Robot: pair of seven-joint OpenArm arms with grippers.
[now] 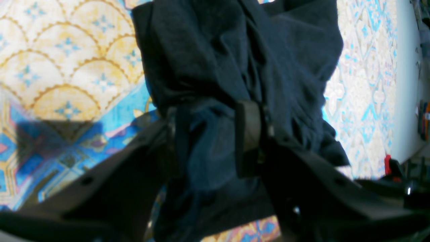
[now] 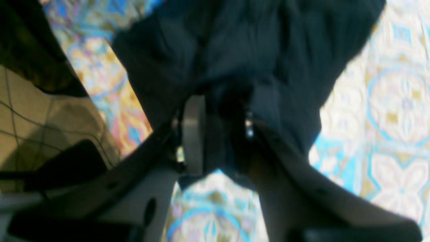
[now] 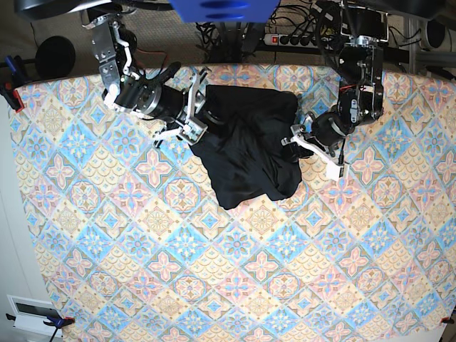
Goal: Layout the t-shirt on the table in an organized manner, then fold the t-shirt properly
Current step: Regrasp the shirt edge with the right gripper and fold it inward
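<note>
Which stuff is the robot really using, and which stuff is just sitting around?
Using:
- crumpled black fabric t-shirt
- table with the pastel diamond-patterned cloth
- left hand, part open above the shirt's edge
- right hand, at the shirt's other edge

Just around:
- white power strip at the front left corner of the table
- tangled black cables

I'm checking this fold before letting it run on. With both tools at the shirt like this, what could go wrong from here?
1. The shirt is a crumpled heap, not spread out; pulling its edges apart may stretch a bunched layer rather than flatten it.
2. The left tool has thick folds below its fingers, so it may lift several layers at once.
3. The right tool looks partly parted around the cloth; its hold could slip, and dragging could shift the table cover.
</note>
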